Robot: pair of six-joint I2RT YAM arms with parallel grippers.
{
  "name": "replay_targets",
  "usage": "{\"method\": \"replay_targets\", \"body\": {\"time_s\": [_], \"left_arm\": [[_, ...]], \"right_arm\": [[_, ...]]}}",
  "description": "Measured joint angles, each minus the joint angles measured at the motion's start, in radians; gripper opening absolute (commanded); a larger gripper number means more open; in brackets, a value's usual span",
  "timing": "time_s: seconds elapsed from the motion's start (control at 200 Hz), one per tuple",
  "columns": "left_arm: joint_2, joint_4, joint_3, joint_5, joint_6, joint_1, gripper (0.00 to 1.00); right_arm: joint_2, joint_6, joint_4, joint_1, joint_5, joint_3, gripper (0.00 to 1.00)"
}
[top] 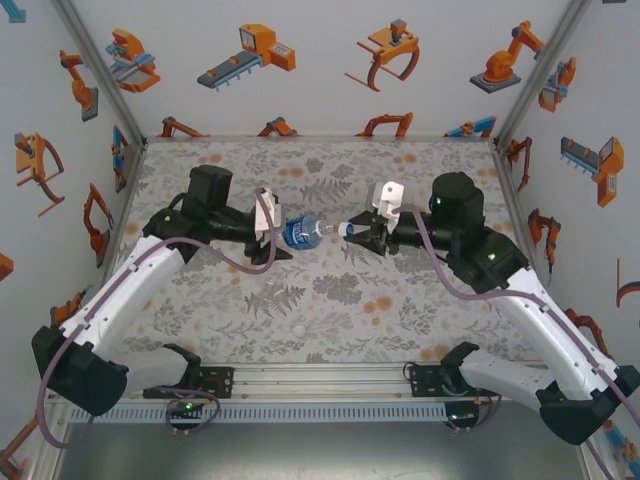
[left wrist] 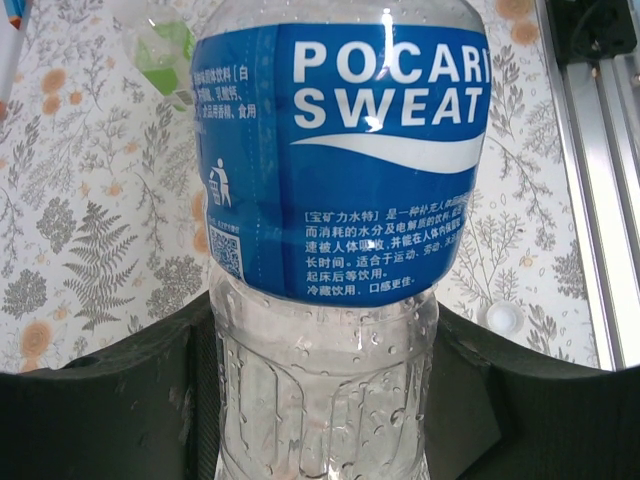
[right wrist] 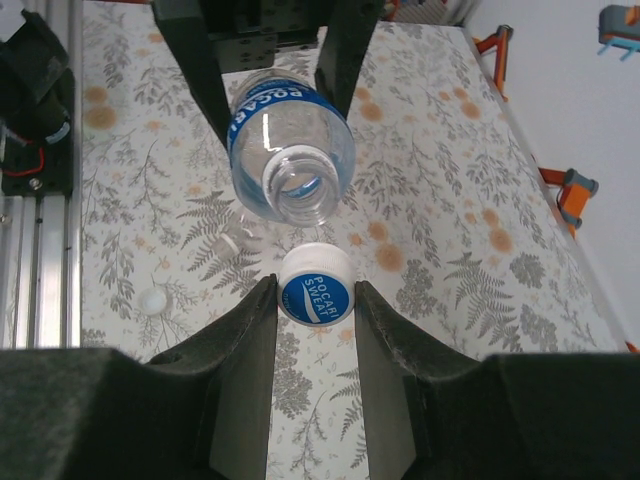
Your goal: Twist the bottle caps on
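Note:
The blue-label bottle (top: 297, 233) is held level above the middle of the table, with my left gripper (top: 283, 237) shut on its clear lower body (left wrist: 325, 400). Its open mouth (right wrist: 297, 185) points toward my right gripper (top: 350, 232). That gripper is shut on a white bottle cap (right wrist: 315, 285) with a blue printed top. The cap sits just short of the mouth, a small gap apart. Another white cap (top: 300, 327) lies loose on the table near the front; it is also in the left wrist view (left wrist: 503, 317) and the right wrist view (right wrist: 152, 300).
A green-tinted transparent thing (left wrist: 165, 55) lies on the table beyond the held bottle. A clear item with a white ring (right wrist: 228, 243) lies on the floral cloth below the held bottle. The aluminium rail (top: 320, 378) runs along the near edge.

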Motion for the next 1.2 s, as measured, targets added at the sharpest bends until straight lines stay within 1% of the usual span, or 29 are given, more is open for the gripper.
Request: {"method": "replay_targets", "body": {"time_s": [0.25,0.851,1.202], "left_arm": [[0.014,-0.051,0.0,-0.008,0.045,-0.02,0.0],[0.014,-0.086,0.0,0.0,0.085,-0.032,0.0],[0.014,-0.112,0.0,0.0,0.103,-0.032,0.0]], "right_arm": [[0.018,-0.044,-0.002,0.024,-0.061,0.012,0.0],[0.081,-0.049,-0.015,0.04,-0.125,0.025,0.0],[0.12,-0.093,-0.058,0.039,-0.167,0.06,0.0]]}}
